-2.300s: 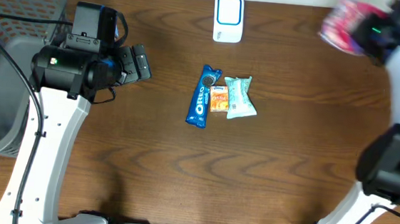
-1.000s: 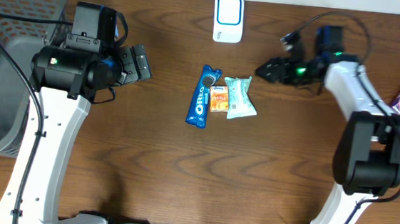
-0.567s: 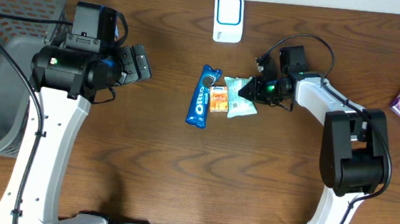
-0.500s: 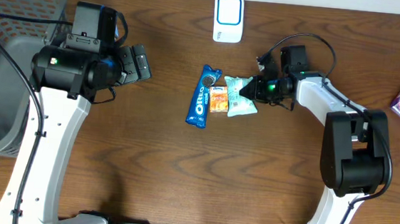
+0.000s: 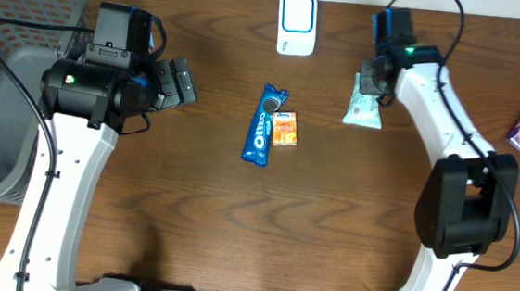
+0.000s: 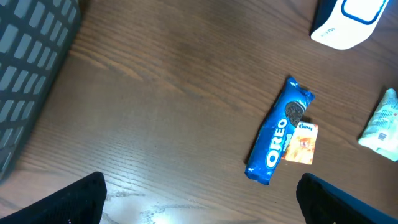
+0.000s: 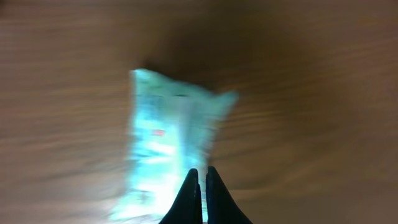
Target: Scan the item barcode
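Two arms in view: right gripper point(image 7: 200, 182) is moving above the mint-green plastic packet point(image 5: 365, 109), jaws shut and empty, right of the white-and-blue scanner point(image 5: 297, 24), over the brown wooden table point(image 5: 190, 205). Left gripper point(image 5: 176, 83) is hovering, jaws wide, holding nothing.

- "OREO" in white capitals runs lengthwise along the blue oblong plastic biscuit packet point(image 5: 263, 125) near the table's middle, and it reads clearly in both the overhead and left wrist views
- The small orange and white square packet point(image 5: 284, 130), just beside the blue packet at its 3 o'clock, carries a short blue word on its white strip, too small to read
- The pale mint-green plastic sachet point(image 5: 365, 109), at 2 o'clock from the blue packet, shows dark print and a small red mark, all blurred beyond reading
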